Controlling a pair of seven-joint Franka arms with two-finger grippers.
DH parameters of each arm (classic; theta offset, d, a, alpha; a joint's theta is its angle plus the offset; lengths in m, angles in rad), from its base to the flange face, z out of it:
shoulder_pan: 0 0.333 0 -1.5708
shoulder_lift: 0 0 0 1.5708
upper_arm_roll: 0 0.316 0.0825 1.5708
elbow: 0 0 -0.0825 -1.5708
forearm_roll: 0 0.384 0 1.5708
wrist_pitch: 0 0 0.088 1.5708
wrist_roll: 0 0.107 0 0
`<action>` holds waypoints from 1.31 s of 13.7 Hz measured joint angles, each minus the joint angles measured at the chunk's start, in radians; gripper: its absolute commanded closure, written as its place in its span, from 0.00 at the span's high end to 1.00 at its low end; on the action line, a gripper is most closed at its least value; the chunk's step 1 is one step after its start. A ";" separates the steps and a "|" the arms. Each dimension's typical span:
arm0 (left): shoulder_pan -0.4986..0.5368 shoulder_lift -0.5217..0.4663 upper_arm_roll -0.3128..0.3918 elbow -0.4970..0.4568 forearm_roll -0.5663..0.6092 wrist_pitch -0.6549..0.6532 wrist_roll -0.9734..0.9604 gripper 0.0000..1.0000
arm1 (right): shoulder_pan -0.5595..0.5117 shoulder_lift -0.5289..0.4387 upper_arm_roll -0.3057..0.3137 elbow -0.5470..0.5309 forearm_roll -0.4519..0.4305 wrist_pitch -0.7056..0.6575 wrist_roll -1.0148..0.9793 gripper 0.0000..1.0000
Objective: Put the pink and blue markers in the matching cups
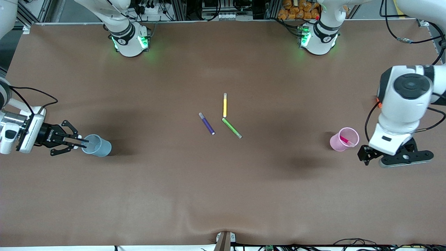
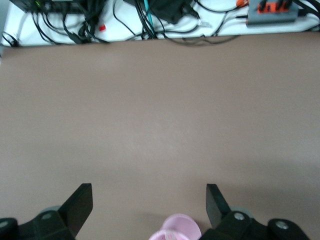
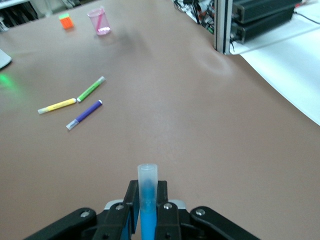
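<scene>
Front view: the right tool sits at the rim of the pale blue translucent plastic cup, near the desk edge at the right arm's end. What its fingers pinch is hard to make out here, lost against the cup. At the left arm's end, the pale pink translucent plastic cup stands upright with the magenta-pink marker leaning inside it. The left tool hangs just beside that cup, toward the desk's end edge, largely hidden under its own white wrist. Mid-desk lie a dark purple pen, a yellow pen and a lime-green pen, the last two nearly touching end to end.

Left wrist view: both dark fingers stand wide apart with nothing between them. Only a cut-off sliver of the pink cup's rim shows.

Right wrist view: here it's plain. The right tool is clamped tight on the mid-blue marker with the greyish cap, its lower body cut off by the frame. The blue cup doesn't show. Well apart lie the three stray pens and the pink cup.
</scene>
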 measured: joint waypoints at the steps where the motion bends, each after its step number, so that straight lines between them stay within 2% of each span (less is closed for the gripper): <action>1: 0.000 -0.001 0.000 0.034 -0.063 -0.061 0.041 1.00 | -0.007 0.018 0.000 0.000 0.014 -0.005 -0.035 0.00; 5: 0.002 -0.014 0.000 0.116 -0.249 -0.221 0.135 1.00 | -0.027 0.064 0.000 0.000 0.024 -0.011 -0.124 0.00; 9: 0.002 -0.056 -0.002 0.130 -0.310 -0.327 0.141 1.00 | -0.040 0.095 0.000 0.000 0.024 -0.012 -0.195 0.00; 10: 0.002 -0.063 -0.002 0.143 -0.323 -0.363 0.141 1.00 | -0.044 0.101 0.000 0.000 0.024 -0.012 -0.210 0.11; 11: 0.002 -0.067 -0.003 0.158 -0.333 -0.387 0.141 1.00 | -0.048 0.105 0.000 0.000 0.024 -0.012 -0.218 0.75; 12: 0.001 -0.069 -0.004 0.172 -0.340 -0.404 0.141 1.00 | -0.054 0.108 0.000 0.000 0.024 -0.012 -0.221 1.00; 18: 0.001 -0.076 -0.006 0.265 -0.344 -0.527 0.146 1.00 | -0.060 0.109 0.005 0.004 0.023 -0.014 -0.220 1.00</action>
